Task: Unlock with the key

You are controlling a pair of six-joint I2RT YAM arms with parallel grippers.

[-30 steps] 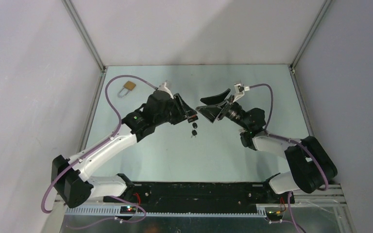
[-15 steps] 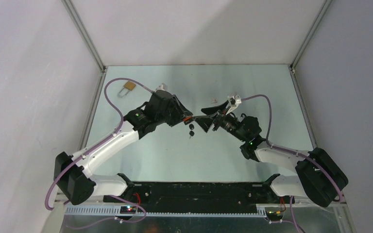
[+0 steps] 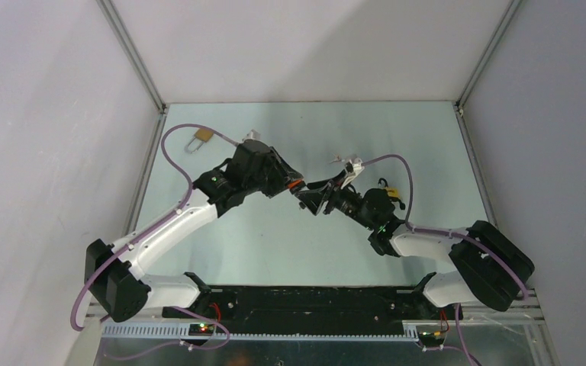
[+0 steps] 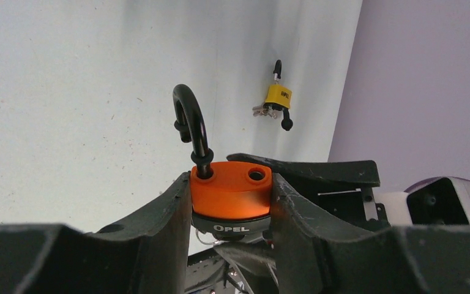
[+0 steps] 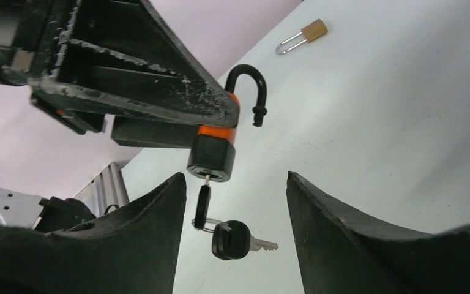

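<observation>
My left gripper (image 4: pixel 231 205) is shut on an orange padlock (image 4: pixel 231 190) with a black base, held above the table. Its black shackle (image 4: pixel 190 119) is swung open, with one hole in the body empty. In the right wrist view the padlock (image 5: pixel 213 156) hangs base down with a black-headed key (image 5: pixel 202 199) in its keyhole. A second key (image 5: pixel 231 239) dangles from the ring. My right gripper (image 5: pixel 235 179) is open, its fingers either side of the keys and touching neither. In the top view the two grippers meet at mid-table, left (image 3: pixel 294 185) and right (image 3: pixel 314 200).
A brass padlock (image 3: pixel 201 137) with a long silver shackle lies at the table's far left; it also shows in the right wrist view (image 5: pixel 309 32). A yellow padlock (image 4: pixel 278 96) with keys lies near the right wall. Enclosure walls stand around the table.
My right gripper has moved left and down towards the left gripper and now straddles the hanging keys. The left gripper has held the padlock almost still.
</observation>
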